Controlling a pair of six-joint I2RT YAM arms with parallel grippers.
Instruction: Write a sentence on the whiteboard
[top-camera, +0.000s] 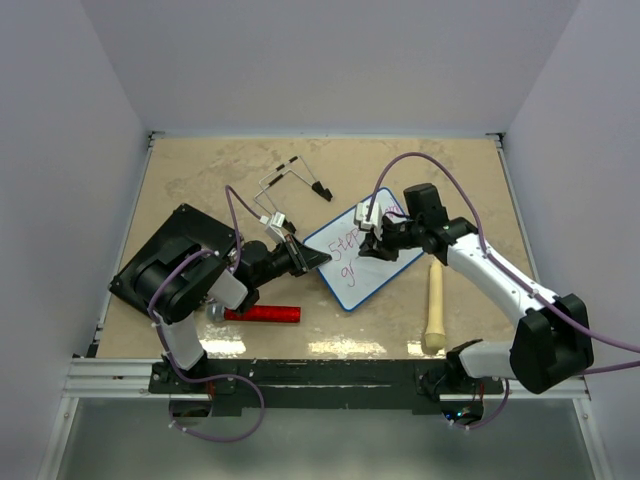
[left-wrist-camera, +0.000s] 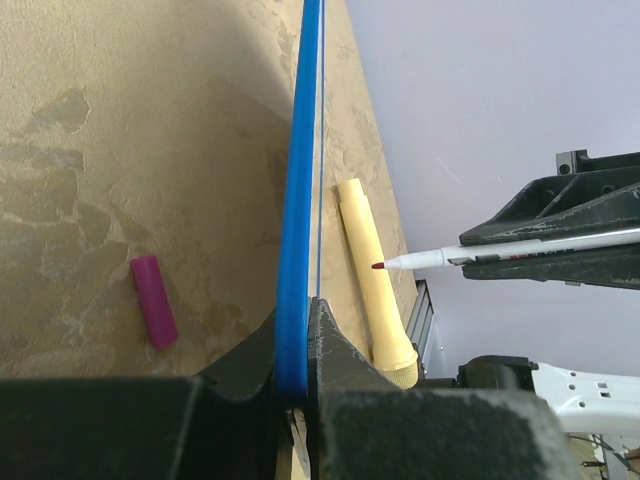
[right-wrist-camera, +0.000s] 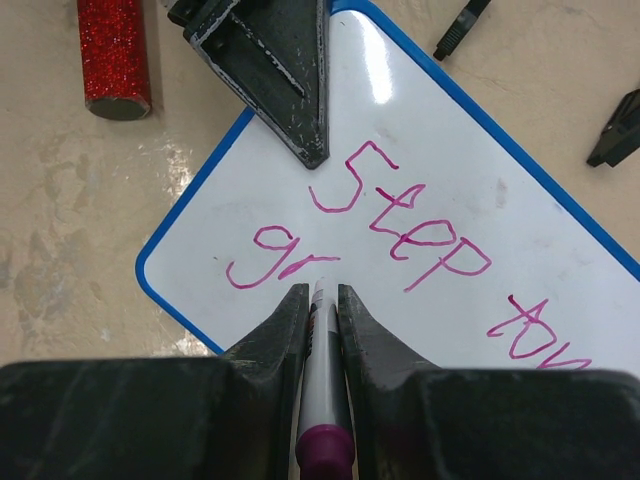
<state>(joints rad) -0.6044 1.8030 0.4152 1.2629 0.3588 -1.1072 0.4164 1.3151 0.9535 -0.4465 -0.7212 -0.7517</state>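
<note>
From above, the whiteboard (top-camera: 370, 285) lies slantwise mid-bench between the arms. The left pincer (top-camera: 318, 260) clamps its rim, probably to stop it sliding under the pen.

The left wrist view shows that grip edge-on, jaws shut on the blue rim. The marker (left-wrist-camera: 500, 255) points at the board face, its tip seemingly just off it.

In the right wrist view the right pincer (right-wrist-camera: 320, 295) is closed around the marker. Its tip is at the "gr" opening the second line of the sentence (right-wrist-camera: 400, 225), so the writing looks only partly done.

A small white blue-rimmed whiteboard (top-camera: 368, 283) lies skewed near the bench's middle. Its purple-pink handwriting (right-wrist-camera: 400, 225) begins "Step", with "gr" beneath.
</note>
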